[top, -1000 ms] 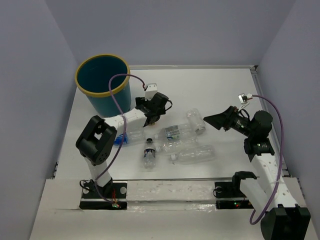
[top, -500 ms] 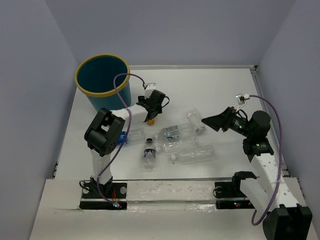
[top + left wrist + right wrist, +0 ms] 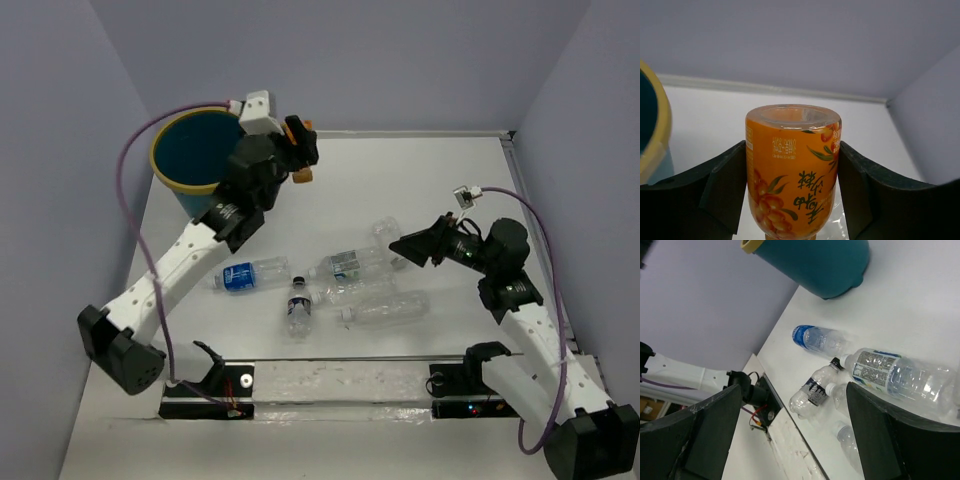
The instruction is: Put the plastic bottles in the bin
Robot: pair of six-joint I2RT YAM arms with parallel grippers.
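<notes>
Top external, near edge: both arm bases stand on a glossy strip [image 3: 340,385] at the front of the table [image 3: 430,170], a flat matte white surface.
Bare clear bottle [image 3: 388,308]: see-through, ribbed, lying on its side, nearest of the heap on the right.
Dark-capped bottle [image 3: 299,306]: small and clear with a dark label band, lying with its cap pointing away from the bases; the right wrist view shows it too [image 3: 812,390].
Blue-label bottle [image 3: 245,275]: clear plastic with a blue wrap, lying on its side at the left of the group, apart from the rest.
White-label bottle [image 3: 345,265]: clear, crinkled, with a pale printed label, lying across the middle and touching the bottles around it.
Far clear bottle [image 3: 388,238]: see-through, lying where the right fingertips appear in the image; contact cannot be told.
Right gripper [image 3: 402,247]: black, wedge-shaped fingers spread wide with nothing between them, over the table at the right of the heap.
Left gripper [image 3: 297,155]: raised above the table on an outstretched arm, jaws closed against both sides of the orange bottle.
Orange bottle [image 3: 792,175]: smooth, cylindrical, with an orange wrap printed with berries, leaves and dark characters; its rounded translucent end points up. It hangs in the air just right of the bin's rim, not over the opening.
Bin [image 3: 198,205]: round, tapering teal plastic with a yellow rim, standing upright at the far left corner.
Walls [image 3: 400,60]: plain, pale lilac, closing in the table at the back and both sides.
</notes>
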